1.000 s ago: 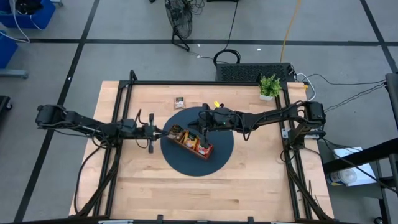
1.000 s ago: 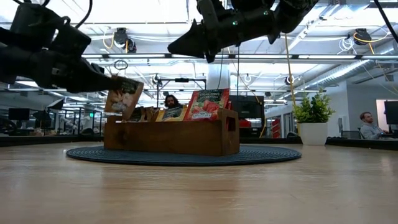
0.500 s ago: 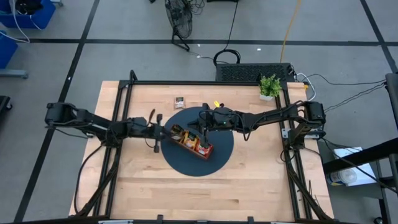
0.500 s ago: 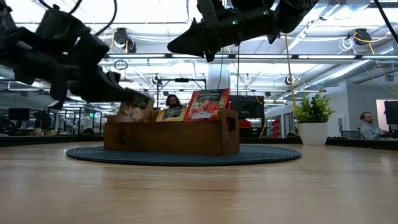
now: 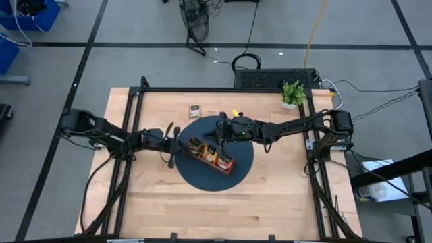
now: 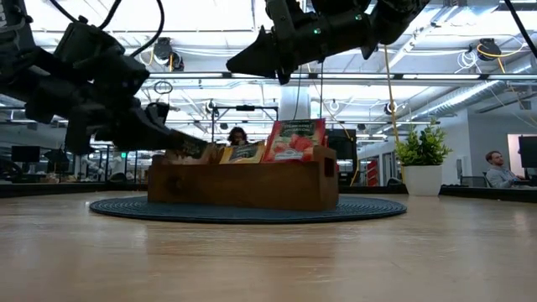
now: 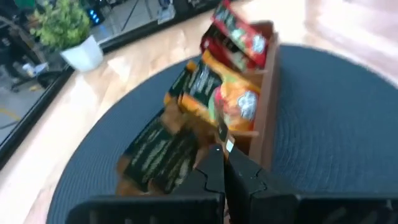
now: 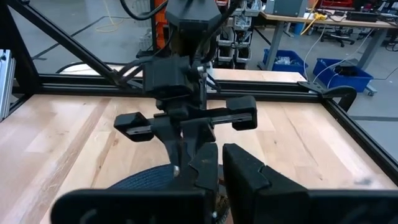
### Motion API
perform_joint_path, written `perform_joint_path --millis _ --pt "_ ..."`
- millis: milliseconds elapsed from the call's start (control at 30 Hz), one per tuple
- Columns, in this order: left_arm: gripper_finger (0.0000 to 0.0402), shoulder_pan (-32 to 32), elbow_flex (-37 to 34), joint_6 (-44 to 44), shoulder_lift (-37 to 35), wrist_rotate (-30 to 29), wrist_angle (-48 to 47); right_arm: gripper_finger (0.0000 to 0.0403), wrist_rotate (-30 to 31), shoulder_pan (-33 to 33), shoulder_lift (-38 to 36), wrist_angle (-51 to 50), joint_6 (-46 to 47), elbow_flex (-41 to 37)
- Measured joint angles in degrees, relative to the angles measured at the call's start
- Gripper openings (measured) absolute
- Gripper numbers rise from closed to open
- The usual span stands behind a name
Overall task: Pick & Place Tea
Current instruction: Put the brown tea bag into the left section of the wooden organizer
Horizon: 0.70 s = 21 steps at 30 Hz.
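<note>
While your left hand [image 5: 177,144] sits pinched on a dark brown sachet [image 7: 158,152] at the wooden tray [image 5: 210,156] mid-worktop, your right hand [image 5: 220,133] hovers above, fingers nearly together, holding nothing.

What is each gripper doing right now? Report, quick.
Left gripper: shut on a dark brown tea sachet, at the wooden tray's end.
Right gripper: shut, empty, above the tray.
</note>
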Motion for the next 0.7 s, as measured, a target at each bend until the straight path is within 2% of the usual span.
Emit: perform_joint_path --millis 167,567,700 --pt "0.0001 0.0 0.0 -1.8 0.0 -3.67 -2.18 0.0018 0.0 0.0 0.0 -0.44 0.02 0.0" --pt "0.0003 0.0 0.02 -4.28 -0.02 -4.35 -4.1 0.0018 -0.02 0.0 0.0 -0.44 0.0 0.0" --pt "0.0015 -0.09 -0.03 -6.55 0.11 -4.71 -2.21 0.0018 0.0 0.0 0.0 -0.44 0.0 0.0"
